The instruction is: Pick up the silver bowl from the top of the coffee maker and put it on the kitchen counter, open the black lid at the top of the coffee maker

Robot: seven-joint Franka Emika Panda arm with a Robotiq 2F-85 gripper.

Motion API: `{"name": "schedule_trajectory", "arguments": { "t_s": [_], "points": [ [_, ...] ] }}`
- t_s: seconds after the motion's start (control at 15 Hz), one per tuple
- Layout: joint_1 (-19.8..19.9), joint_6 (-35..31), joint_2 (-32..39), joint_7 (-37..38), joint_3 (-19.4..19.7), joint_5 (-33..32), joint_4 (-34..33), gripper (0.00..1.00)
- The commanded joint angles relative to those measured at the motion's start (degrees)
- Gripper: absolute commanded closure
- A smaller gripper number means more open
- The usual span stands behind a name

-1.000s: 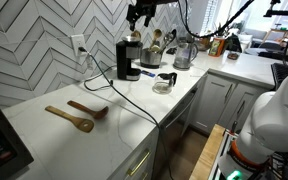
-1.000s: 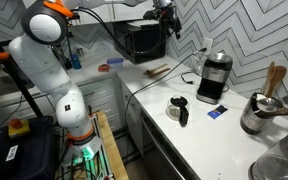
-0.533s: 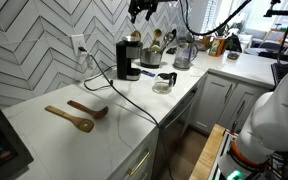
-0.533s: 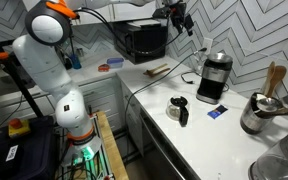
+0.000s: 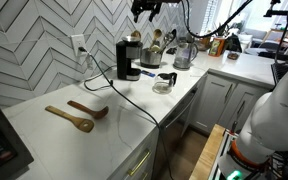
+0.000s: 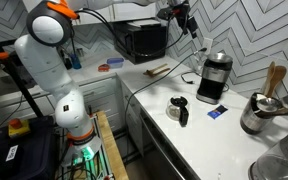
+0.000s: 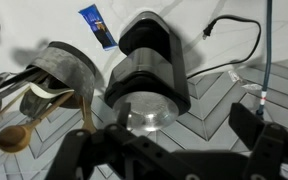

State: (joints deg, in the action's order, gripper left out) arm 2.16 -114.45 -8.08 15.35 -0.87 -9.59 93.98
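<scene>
The shiny round metal bowl point(image 7: 147, 115) sits atop the boxy black coffee maker point(image 7: 149, 65), which stands on the smooth white counter point(image 5: 44, 130). The claw point(image 7: 166, 128) hangs high above it, dark fingers point(image 7: 259, 135) spread wide, holding nothing

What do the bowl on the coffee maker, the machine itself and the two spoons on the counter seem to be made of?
Silver bowl: likely metal, polished; it shows bright grey glare.
Coffee maker: probably plastic, black with a soft sheen on its top.
Two spoons: seemingly wood, matte warm brown, no shine.
</scene>
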Motion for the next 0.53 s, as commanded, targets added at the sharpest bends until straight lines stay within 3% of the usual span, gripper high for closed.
{"name": "schedule_trajectory", "arguments": {
  "t_s": [0.0, 0.47],
  "points": [
    [2.19, 1.79, 3.51, 3.75, 3.23, 5.17, -3.54, 0.0],
    [5.21, 2.91, 8.57, 8.58, 8.17, 19.4, -7.03, 0.0]
  ]
}}
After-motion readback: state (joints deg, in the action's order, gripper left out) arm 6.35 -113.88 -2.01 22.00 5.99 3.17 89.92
